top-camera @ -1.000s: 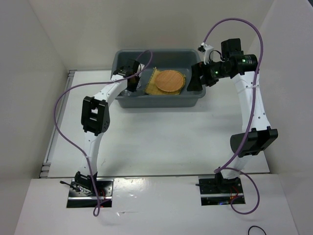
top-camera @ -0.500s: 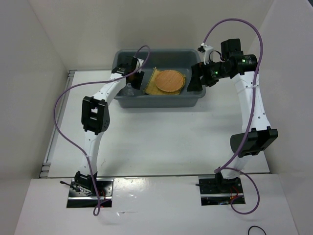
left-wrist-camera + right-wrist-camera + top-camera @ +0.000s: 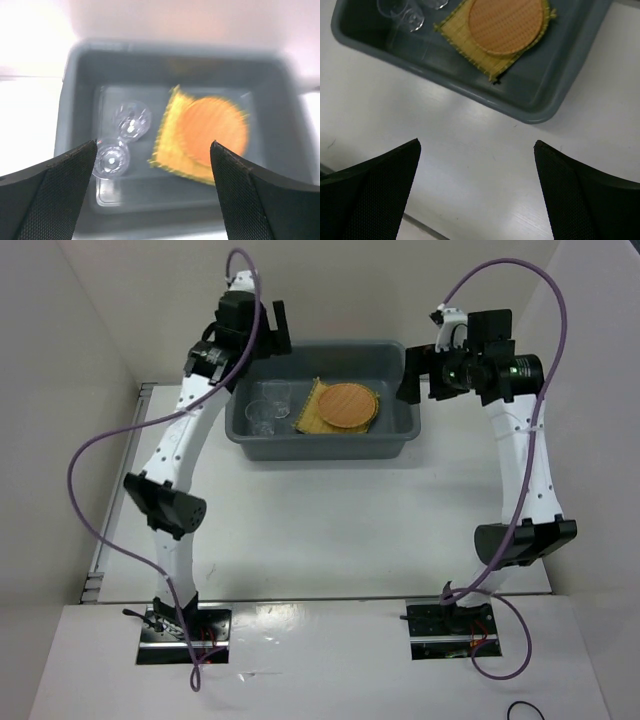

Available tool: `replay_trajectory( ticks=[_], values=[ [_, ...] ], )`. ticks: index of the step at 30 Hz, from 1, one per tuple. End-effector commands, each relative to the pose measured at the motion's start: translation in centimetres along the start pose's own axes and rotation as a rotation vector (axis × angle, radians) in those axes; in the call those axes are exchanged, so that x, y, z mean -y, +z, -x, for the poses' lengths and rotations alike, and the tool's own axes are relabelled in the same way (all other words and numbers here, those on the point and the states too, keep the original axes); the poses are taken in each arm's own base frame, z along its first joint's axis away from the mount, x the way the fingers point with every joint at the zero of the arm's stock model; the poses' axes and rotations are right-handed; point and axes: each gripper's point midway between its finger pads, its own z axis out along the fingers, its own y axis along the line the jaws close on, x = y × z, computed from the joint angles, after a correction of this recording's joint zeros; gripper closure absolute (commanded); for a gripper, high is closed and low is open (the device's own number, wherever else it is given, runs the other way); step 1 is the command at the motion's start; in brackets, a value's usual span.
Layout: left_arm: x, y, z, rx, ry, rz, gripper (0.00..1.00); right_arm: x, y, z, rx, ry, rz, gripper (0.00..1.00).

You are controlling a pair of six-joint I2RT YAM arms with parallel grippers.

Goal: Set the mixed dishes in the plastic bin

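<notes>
Dishes inside plastic bin [image 3: 320, 448], upper centre of overhead frame, long axis left to right: two clear cups [image 3: 263, 418] at left end, square yellow tray [image 3: 308, 418] with orange-brown plate [image 3: 348, 405] on it toward right. Left gripper [image 3: 270, 328] high over bin's upper-left corner, fingers spread, empty, nearer the cups. Right gripper [image 3: 408, 375] just off bin's right end, spread too, empty, nearer the tray. Probably nothing left to load; woven plate not told apart.

We count one grey bin [image 3: 320, 447]. Inside it we see two clear cups, the near cup [image 3: 262, 418] and the far cup [image 3: 277, 393], one square yellow tray [image 3: 306, 418] and one round orange plate [image 3: 348, 406]. We also count two robot arms, the left arm [image 3: 185, 435] and the right arm [image 3: 525, 455].
</notes>
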Motion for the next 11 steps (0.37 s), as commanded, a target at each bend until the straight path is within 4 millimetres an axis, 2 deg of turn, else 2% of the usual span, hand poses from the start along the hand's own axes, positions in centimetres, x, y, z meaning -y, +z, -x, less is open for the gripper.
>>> replay_trajectory(
  ticks=[1, 2, 3, 4, 5, 6, 7, 8, 9, 10, 11],
  values=[
    [-1.4, -4.8, 1.4, 0.01, -0.097, 0.052, 0.0, 0.5, -4.9, 4.3, 0.233, 0.045, -0.157, 0.02],
    [-2.4, -6.4, 1.6, 0.008, -0.1, 0.063, 0.0, 1.2, -6.1, 4.4, 0.28, 0.055, -0.223, 0.02],
    [-2.7, -5.9, -1.9, -0.082, -0.066, 0.061, 0.0, 1.4, -6.6, 4.1, 0.298, 0.054, -0.243, 0.02],
    [-3.4, -6.1, -2.9, -0.106, -0.068, 0.058, 0.0, 2.0, -5.3, 2.1, 0.256, 0.077, -0.257, 0.02],
    [-3.8, -7.7, -1.7, -0.064, -0.097, 0.032, 0.0, 1.2, -7.3, 2.0, 0.308, 0.064, -0.256, 0.02],
    [-3.1, -8.1, -2.6, -0.091, -0.106, -0.043, 0.0, 1.1, -7.7, 2.1, 0.349, 0.054, -0.256, 0.02],
    [-3.1, -8.5, -3.2, -0.1, -0.147, -0.078, 0.0, 1.1, -6.5, 0.1, 0.314, 0.06, -0.24, 0.02],
    [-4.2, -9.1, -3.9, -0.088, -0.184, -0.096, 0.0, 0.6, -6.8, -0.3, 0.331, 0.053, -0.224, 0.02],
    [-4.5, -9.4, -4.3, -0.091, -0.213, -0.12, 0.0, -0.3, -8.2, -0.3, 0.378, 0.036, -0.201, 0.02],
    [-4.2, -9.9, -4.6, -0.102, -0.235, -0.173, 0.0, 0.2, -7.4, -2.1, 0.342, 0.051, -0.211, 0.02],
    [-4.9, -10.8, -4.1, -0.081, -0.246, -0.18, 0.0, 0.0, -7.5, -2.4, 0.351, 0.035, -0.204, 0.02]
  ],
)
